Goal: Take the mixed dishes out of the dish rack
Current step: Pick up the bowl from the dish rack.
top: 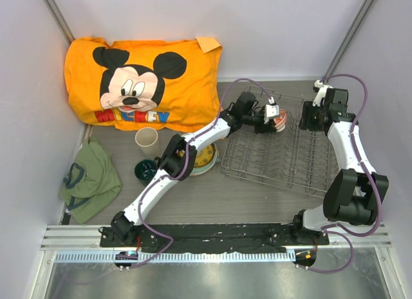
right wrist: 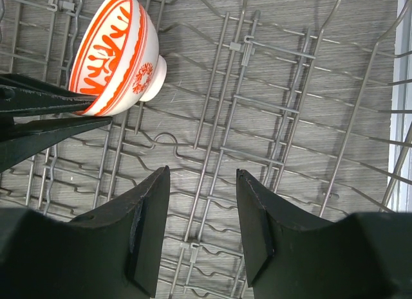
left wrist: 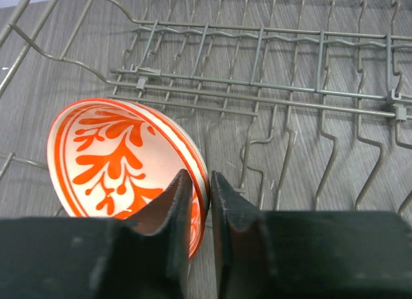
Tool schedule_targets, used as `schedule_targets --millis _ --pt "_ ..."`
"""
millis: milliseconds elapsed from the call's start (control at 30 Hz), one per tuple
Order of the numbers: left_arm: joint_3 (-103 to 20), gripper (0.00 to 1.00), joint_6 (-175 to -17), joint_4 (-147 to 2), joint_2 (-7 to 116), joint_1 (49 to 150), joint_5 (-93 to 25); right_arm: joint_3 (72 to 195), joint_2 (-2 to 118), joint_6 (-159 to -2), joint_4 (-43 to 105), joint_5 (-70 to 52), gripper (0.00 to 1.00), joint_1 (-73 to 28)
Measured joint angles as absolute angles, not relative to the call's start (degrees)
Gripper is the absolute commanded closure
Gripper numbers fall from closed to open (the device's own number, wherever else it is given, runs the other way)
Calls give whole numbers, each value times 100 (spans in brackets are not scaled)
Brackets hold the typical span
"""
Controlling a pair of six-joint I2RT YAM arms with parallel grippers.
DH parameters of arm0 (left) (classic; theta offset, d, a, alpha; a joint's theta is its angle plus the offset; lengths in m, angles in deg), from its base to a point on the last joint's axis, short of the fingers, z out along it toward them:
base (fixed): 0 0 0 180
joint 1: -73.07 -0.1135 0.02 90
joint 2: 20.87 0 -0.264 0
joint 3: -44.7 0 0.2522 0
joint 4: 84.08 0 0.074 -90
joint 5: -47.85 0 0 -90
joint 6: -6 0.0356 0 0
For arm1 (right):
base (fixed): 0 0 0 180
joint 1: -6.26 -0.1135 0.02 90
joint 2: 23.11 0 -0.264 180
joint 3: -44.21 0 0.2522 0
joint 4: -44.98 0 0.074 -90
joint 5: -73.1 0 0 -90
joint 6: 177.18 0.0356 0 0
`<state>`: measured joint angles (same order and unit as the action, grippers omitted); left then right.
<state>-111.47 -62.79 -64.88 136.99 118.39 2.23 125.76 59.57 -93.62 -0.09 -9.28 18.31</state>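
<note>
White bowl (left wrist: 116, 161) with red-orange leaf pattern, rim pinched by left end effector (left wrist: 201, 178), right end effector (right wrist: 203, 173) spread

The dish rack (top: 270, 159) lies on the table (top: 225, 197), right of centre and toward the far side. In its far-left part the bowl (top: 279, 124) stands tilted on its edge among the tines. The left gripper (left wrist: 201, 186) sits astride the bowl's rim, one finger inside and one outside. The right gripper (right wrist: 203, 177) hangs over the rack's right half, with the bowl well to its left. Just left of the rack lies the plate (top: 210, 159), partly under the left arm. Further left stands the cup (top: 147, 141), with the mug (top: 145, 171) in front of it. Behind the cup, in the far-left corner, lies the pillow (top: 145, 80). The cloth (top: 90, 177) lies at the table's left edge, left of the mug.
</note>
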Motion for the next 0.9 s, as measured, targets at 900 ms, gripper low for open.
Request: schedule_targets --millis 900 --pt "-11136 100 -6332 -4803 12916 11876 -411 12559 5895 -9414 -11 -769 50 1884"
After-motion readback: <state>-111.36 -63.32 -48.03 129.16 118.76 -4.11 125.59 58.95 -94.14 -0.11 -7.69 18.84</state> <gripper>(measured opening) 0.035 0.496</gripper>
